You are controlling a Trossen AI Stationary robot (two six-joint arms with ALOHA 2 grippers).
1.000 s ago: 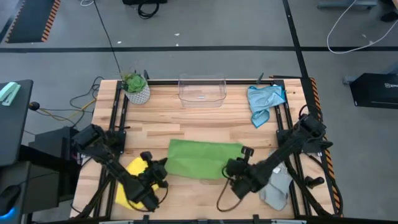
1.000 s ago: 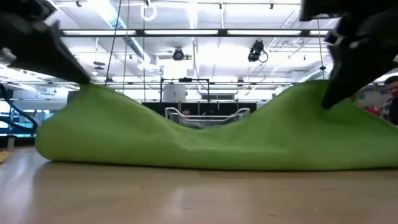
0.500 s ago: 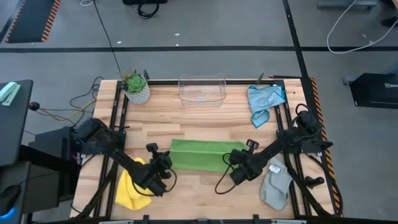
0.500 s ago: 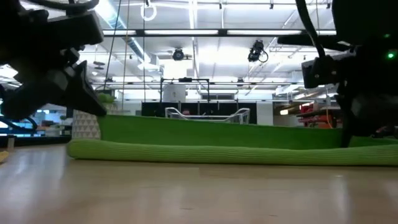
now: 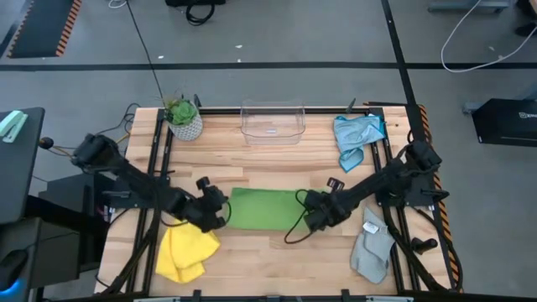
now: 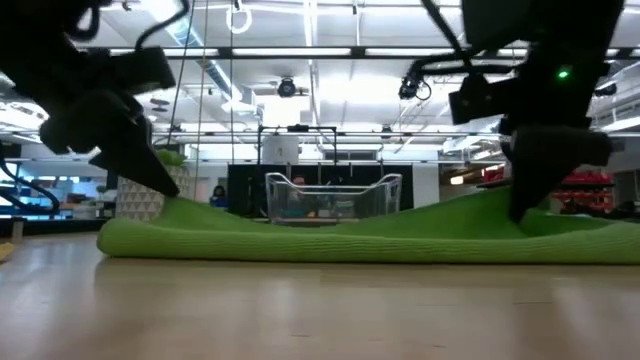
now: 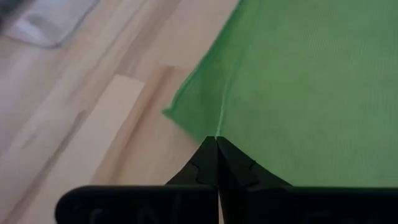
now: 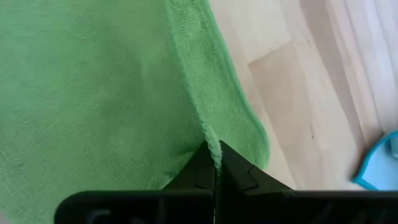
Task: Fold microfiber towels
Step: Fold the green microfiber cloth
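From my remote station, I judge the job barely under way: the green towel (image 5: 262, 208) lies mid-worktop, doubled over along its near edge, where the low view shows a rounded fold. Both of its side edges are pinched. The left gripper (image 5: 220, 206) is clenched on the towel's left edge, and its wrist view shows the hem caught between the closed fingertips (image 7: 216, 163). The right gripper (image 5: 311, 205) is clenched on the opposite edge in the same way, with a ridge of green pile nipped in its tips (image 8: 214, 167). Across the worktop (image 5: 277, 164) the cloth sags between the two grips, rising at each end.

Three towels are left, none neatly folded as far as I can tell. The yellow towel (image 5: 183, 254) lies bunched at the near left corner, just beside the left arm. The grey towel (image 5: 370, 247) lies crumpled at the near right, under the right arm's reach. The light blue towel (image 5: 357, 137) sits rumpled at the far right corner, well apart from both grippers.
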